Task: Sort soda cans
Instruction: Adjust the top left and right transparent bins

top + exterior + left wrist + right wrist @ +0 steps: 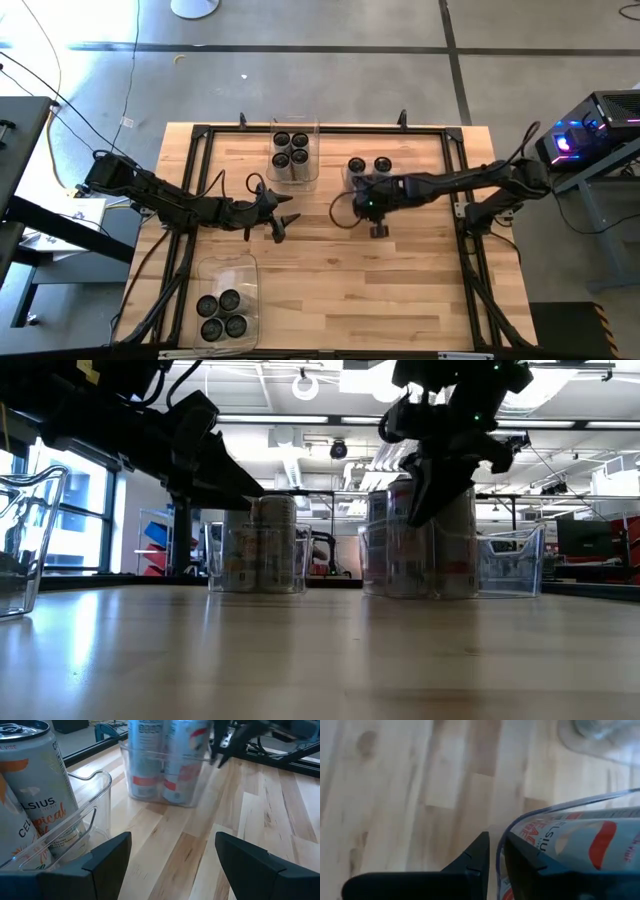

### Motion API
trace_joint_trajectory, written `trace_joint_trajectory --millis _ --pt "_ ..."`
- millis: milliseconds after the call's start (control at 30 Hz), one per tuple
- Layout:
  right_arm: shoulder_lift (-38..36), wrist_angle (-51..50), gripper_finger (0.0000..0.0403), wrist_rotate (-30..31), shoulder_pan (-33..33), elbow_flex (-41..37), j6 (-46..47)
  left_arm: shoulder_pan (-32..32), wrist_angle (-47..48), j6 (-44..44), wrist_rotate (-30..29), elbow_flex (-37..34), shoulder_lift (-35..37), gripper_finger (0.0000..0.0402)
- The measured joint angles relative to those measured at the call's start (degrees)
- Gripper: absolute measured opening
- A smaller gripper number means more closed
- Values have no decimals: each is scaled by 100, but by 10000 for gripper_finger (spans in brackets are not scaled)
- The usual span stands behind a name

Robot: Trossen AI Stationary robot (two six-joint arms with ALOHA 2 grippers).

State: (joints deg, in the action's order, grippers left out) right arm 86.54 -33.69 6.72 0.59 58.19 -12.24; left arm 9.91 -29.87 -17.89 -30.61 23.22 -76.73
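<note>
**Wall of right bin pinched by right gripper; left gripper open and empty**

Three clear bins were seen on the wooden table (400, 290), and soda cans (291, 147) were standing upright in each of them. Four cans were counted in the far bin (312, 172), at the middle of the table's far edge. Four more were counted in the corner bin (243, 268), at the front of the table on the left arm's side. In the right bin (349, 178), just beside the far bin on the right arm's side, two can tops (383, 164) were visible. The rest of this bin was hidden under the right arm, so it could not be told how many cans were in it.

The right gripper (495, 840) was placed at the near wall of the right bin (550, 812). Its two fingers were almost closed, and the thin clear wall was held between them. Cans with red print (600, 840) were seen behind this wall, inside the bin. No can was gripped by these fingers.

The left gripper (172, 840) was held low above the bare wood near the middle of the table, apart from all three bins. Its fingers (107, 852) were spread wide, and nothing was held between them. A can with orange print (37, 790) was seen close to it, inside the far bin (102, 782).
</note>
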Motion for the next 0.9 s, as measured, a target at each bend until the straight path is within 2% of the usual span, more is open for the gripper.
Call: trace_joint_trajectory --millis 200,400,567,733,900 --pt "0 -18 48 41 -423 0 -478 0 0 0 0 0 1 282" --pt "2 0 50 207 -650 0 -353 0 2 0 0 0 2 282" --pt "2 -68 89 494 -779 177 -303 0 2 0 0 0 0 282" --pt "2 -234 137 505 -985 597 -249 1 2 0 0 0 1 282" --pt "2 -1052 150 507 -1369 1195 359 10 4 0 0 0 2 282"
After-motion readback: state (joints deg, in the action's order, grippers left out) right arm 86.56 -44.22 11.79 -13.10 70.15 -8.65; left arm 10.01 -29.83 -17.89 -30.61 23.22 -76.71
